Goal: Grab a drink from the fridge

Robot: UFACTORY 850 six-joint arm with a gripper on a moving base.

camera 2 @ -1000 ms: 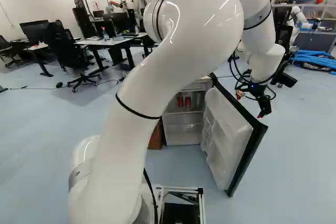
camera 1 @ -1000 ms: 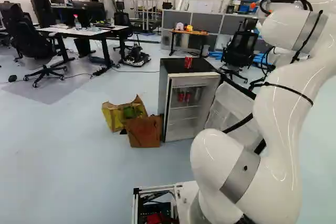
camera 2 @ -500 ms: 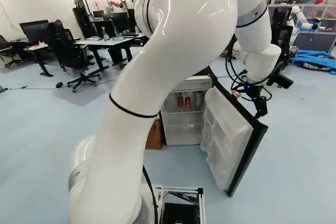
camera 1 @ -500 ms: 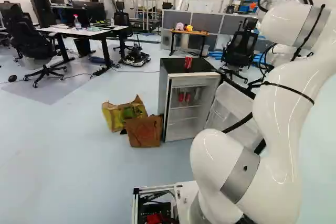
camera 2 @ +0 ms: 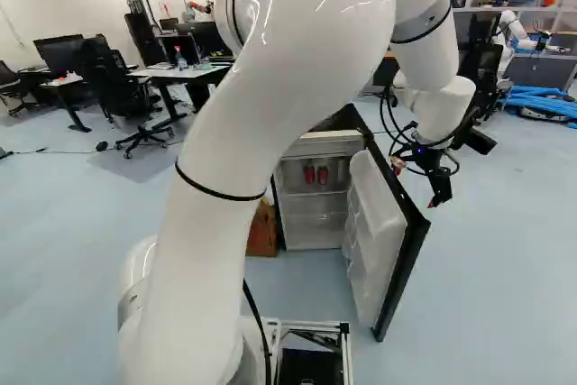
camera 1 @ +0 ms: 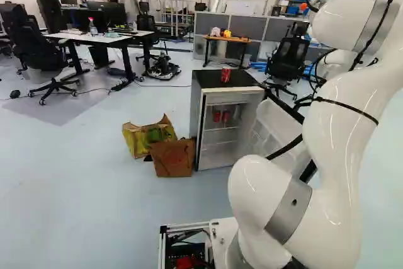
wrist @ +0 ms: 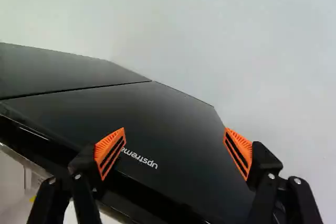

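My gripper [camera 2: 440, 201] is outside the swung-out fridge door [camera 2: 377, 232], by its outer face. In the wrist view the gripper [wrist: 175, 153] stands open, its orange pads wide apart, with the door's dark face [wrist: 131, 116] behind and between them; whether they touch it I cannot tell. The fridge [camera 1: 232, 100] has its front uncovered. Inside, two red cans [camera 2: 309, 175] stand side by side on the upper shelf. Another red can [camera 1: 225, 75] stands on the fridge's black top, seen in the left base view.
A brown paper bag [camera 1: 172, 159] and a yellow-green bag [camera 1: 140, 142] lean beside the fridge. Farther back are desks [camera 1: 104, 38], office chairs [camera 1: 43, 55] and a wooden table [camera 1: 228, 39]. Another robot [camera 2: 512, 32] stands at the far right of the right base view.
The fridge door has swung some way towards the fridge body. My arm has shifted left in the right base view, the gripper moving with it. The base and cans have stayed put.
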